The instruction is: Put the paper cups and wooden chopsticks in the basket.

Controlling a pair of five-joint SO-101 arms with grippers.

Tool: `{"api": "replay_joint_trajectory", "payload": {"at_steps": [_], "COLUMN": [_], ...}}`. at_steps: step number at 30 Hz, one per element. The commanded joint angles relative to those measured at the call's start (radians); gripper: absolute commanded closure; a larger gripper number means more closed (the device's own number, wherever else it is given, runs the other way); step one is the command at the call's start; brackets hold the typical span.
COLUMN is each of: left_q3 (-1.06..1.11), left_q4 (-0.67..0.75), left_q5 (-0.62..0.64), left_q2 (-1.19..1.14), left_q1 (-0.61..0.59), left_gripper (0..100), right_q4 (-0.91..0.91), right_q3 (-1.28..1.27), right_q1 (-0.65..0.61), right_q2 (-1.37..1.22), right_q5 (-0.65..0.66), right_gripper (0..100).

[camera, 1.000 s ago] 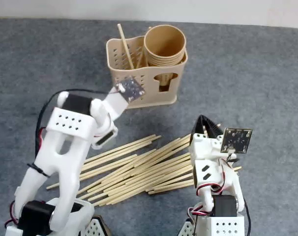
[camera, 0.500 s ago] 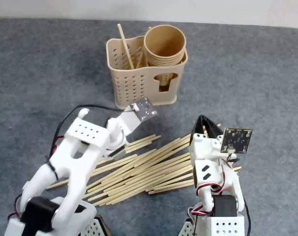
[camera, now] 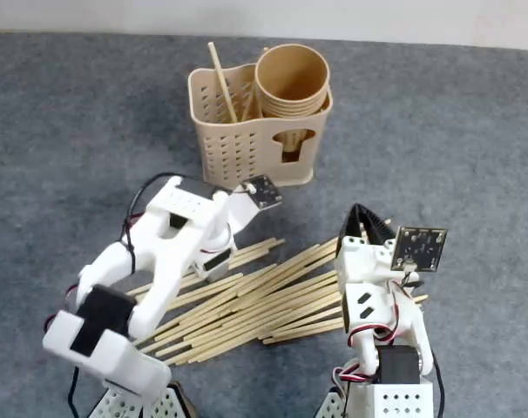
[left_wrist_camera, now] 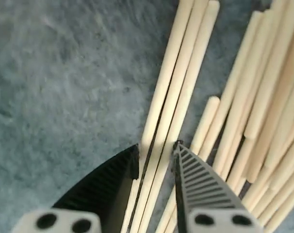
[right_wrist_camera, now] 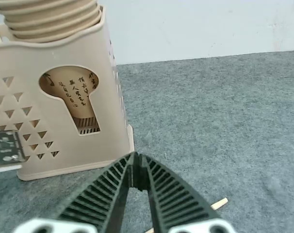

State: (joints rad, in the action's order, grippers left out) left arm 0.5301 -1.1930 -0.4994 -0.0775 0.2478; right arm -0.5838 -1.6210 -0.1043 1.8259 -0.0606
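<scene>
White arms stand at the near edge of the grey carpet [camera: 90, 113]. Just beyond their bases lies a loose pile of wooden chopsticks [camera: 247, 300], most of them running from near left to far right. The left arm bends over the far left part of the pile. The left gripper [left_wrist_camera: 155, 154] is down at the sticks with its fingers apart, and two or three chopsticks lie in the gap, not clamped. The right gripper [right_wrist_camera: 137, 167] hangs above the pile's right end, pointing toward the far side, its fingers together on nothing. Farther off stands the beige perforated basket [camera: 242, 152], upright. Its right compartment holds a stack of paper cups [camera: 292, 87]. In its left compartment two chopsticks lean, their tips above the rim.
</scene>
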Motion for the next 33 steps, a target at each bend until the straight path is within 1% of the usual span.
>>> {"api": "replay_joint_trajectory", "payload": {"at_steps": [1, 6, 12, 21, 25, 30, 33], "left_q3": [-0.062, -0.064, -0.047, 0.074, 0.090, 0.114, 0.122], "left_q4": [0.011, 0.005, 0.002, 0.009, 0.009, 0.011, 0.011], "left_q5": [0.005, 0.005, 0.009, 0.009, 0.009, 0.009, 0.009], "left_q2": [-0.030, -0.070, -0.004, 0.173, 0.188, 0.188, 0.188], "left_q1": [-0.027, -0.022, -0.027, -0.022, 0.001, 0.004, 0.004], "left_gripper": [88, 96, 96, 96, 96, 89, 92], "right_q4": [0.030, 0.030, 0.030, 0.030, 0.030, 0.030, 0.030], "right_q3": [0.010, 0.010, 0.010, 0.010, 0.010, 0.010, 0.010], "right_q1": [-0.012, -0.012, -0.010, -0.010, -0.010, -0.010, -0.010], "right_q2": [0.015, 0.015, 0.015, 0.015, 0.015, 0.015, 0.015], "right_q5": [0.020, 0.020, 0.020, 0.020, 0.020, 0.020, 0.020], "right_gripper": [99.4, 99.4, 99.4, 99.4, 99.4, 99.4, 99.4]}}
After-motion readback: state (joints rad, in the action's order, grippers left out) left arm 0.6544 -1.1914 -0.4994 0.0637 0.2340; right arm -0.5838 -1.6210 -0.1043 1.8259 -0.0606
